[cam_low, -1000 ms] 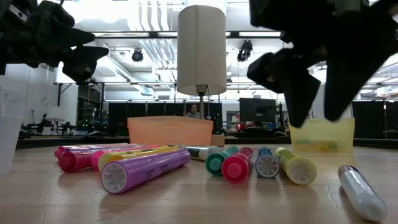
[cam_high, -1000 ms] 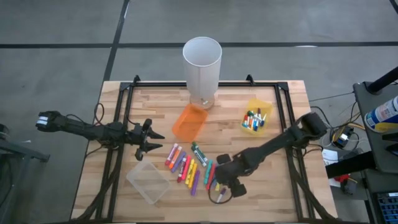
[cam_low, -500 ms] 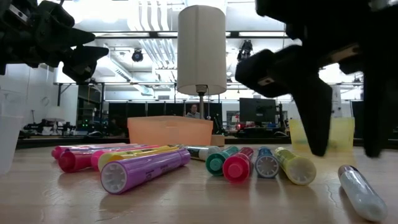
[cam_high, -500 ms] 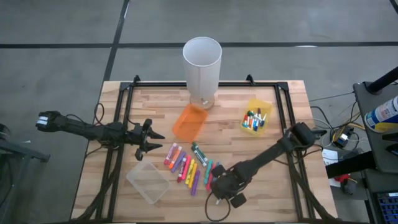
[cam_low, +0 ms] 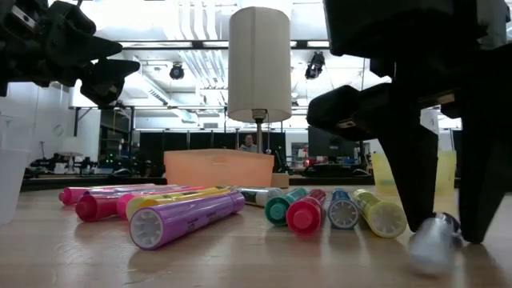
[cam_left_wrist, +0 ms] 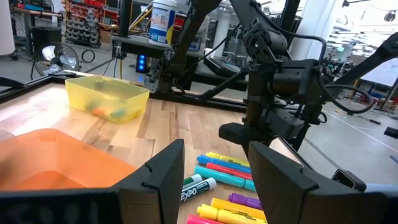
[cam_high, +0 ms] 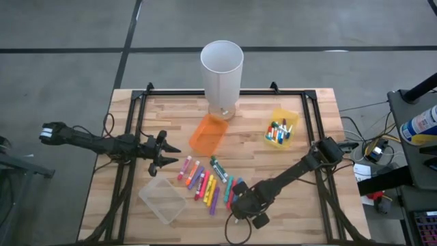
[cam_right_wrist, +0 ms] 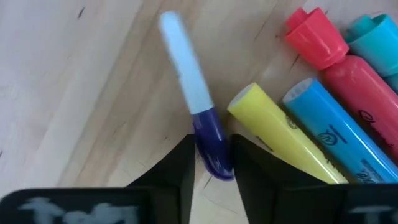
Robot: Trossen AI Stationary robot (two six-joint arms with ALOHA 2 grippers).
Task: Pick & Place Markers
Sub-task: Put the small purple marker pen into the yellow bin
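Note:
A row of coloured markers point(cam_high: 205, 184) lies on the wooden table point(cam_high: 314, 109). Just right of the row lies a white marker with a purple cap point(cam_right_wrist: 186, 74). My right gripper point(cam_high: 240, 210) points steeply down over it and is closing on its cap end; in the low view the marker point(cam_low: 434, 242) shows between the two fingers. My left gripper point(cam_high: 172, 156) hangs open above the table's left side, holding nothing. More markers lie in the yellow bin point(cam_high: 282, 130). My right gripper is closing its two fingers around the white marker's purple cap end point(cam_right_wrist: 210, 142). The fingers point(cam_low: 416, 184) come from above, pointing steeply down, and lie across the marker. The marker lies on the table, its white end point(cam_right_wrist: 173, 37) stretching away from the fingers.
A tall white cylinder point(cam_high: 222, 68) stands at the far edge, with an orange bin point(cam_high: 208, 134) in front of it. A clear bin point(cam_high: 162, 199) sits near the front left. A yellow marker point(cam_right_wrist: 280, 130) and a blue one point(cam_right_wrist: 336, 134) lie right beside the purple cap.
My right gripper has sunk toward the table and gone a little toward the near edge, onto the white marker. Its fingers have closed in on the purple cap. The marker has turned on the table, its white end now pointing more toward the near edge.

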